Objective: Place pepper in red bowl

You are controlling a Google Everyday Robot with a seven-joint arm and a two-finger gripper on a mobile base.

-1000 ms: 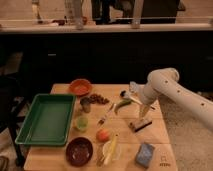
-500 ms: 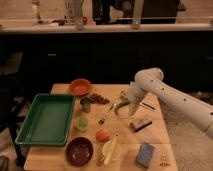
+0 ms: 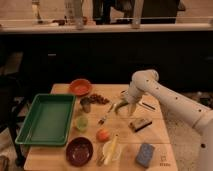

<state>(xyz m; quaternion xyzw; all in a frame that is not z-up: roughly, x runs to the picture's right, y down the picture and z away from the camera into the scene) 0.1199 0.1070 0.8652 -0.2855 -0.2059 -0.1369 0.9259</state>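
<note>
The pepper (image 3: 119, 106), small, green and curved, lies on the wooden table (image 3: 150, 137) just right of centre. My gripper (image 3: 132, 108) points down at the end of the white arm, close beside the pepper's right end, open and holding nothing. The red bowl (image 3: 80, 86), bright orange-red and shallow, sits at the table's far left, well apart from the gripper.
A green tray (image 3: 47, 117) fills the left side. A fork (image 3: 106, 116), a metal cup (image 3: 86, 105), a green cup (image 3: 81, 123), an orange fruit (image 3: 103, 135), a maroon bowl (image 3: 79, 150), a white bowl (image 3: 106, 152) holding a yellow item, a blue sponge (image 3: 145, 154) and a brown bar (image 3: 140, 124) lie around.
The arm has swung left across the table and the gripper has come down beside the pepper. Nothing on the table has moved.
</note>
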